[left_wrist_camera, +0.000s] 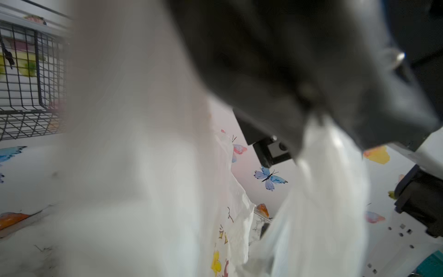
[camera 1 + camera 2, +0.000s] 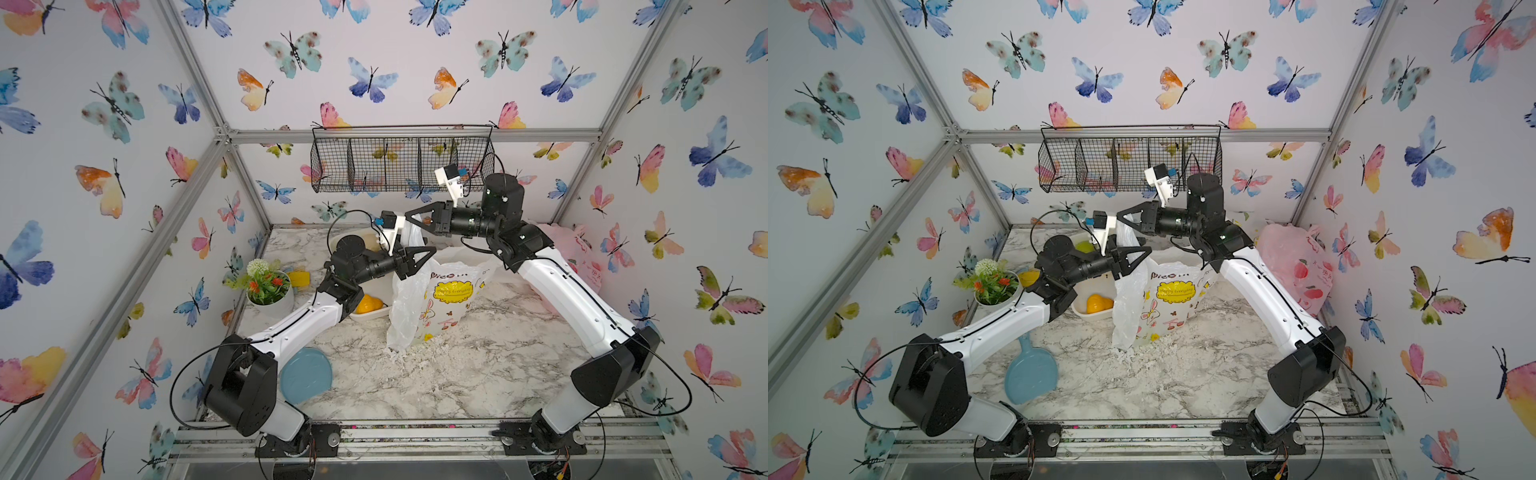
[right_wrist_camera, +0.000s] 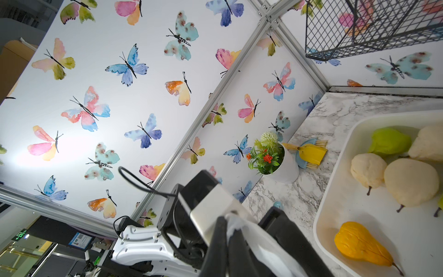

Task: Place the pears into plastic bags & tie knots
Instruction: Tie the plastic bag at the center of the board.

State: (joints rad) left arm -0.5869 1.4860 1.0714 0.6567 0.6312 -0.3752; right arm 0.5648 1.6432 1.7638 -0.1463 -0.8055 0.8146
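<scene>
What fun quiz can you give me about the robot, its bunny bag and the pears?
1. Pick one: which bag does the right gripper pinch by its handle? A) the bunny-print bag B) a pink bag C) a lemon bag
2. True or false: the orange-yellow pear lies in the white tray.
3. Fill in: the flower pot is ___ in colour.
Key: 1 A; 2 true; 3 white.
</scene>
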